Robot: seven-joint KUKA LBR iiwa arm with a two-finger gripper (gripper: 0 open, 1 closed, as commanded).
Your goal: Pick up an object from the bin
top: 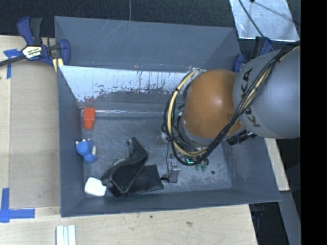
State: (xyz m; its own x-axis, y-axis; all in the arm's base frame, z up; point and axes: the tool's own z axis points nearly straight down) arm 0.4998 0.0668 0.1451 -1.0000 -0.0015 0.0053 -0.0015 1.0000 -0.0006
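The arm's gripper (172,173) hangs low in the grey bin (143,45), at the right edge of a crumpled black cloth (130,175). A white lump (95,187), blue toy (86,150) and orange block (89,118) line the left side.

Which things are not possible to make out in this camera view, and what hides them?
Gripper: camera view, mostly hidden under the arm's orange cover and cables.
Bin floor under that cover: hidden by it.
Black soft thing at the front: dark folds, its kind is unclear; whether the gripper touches it cannot be told.
White thing at the front left: too small to identify.
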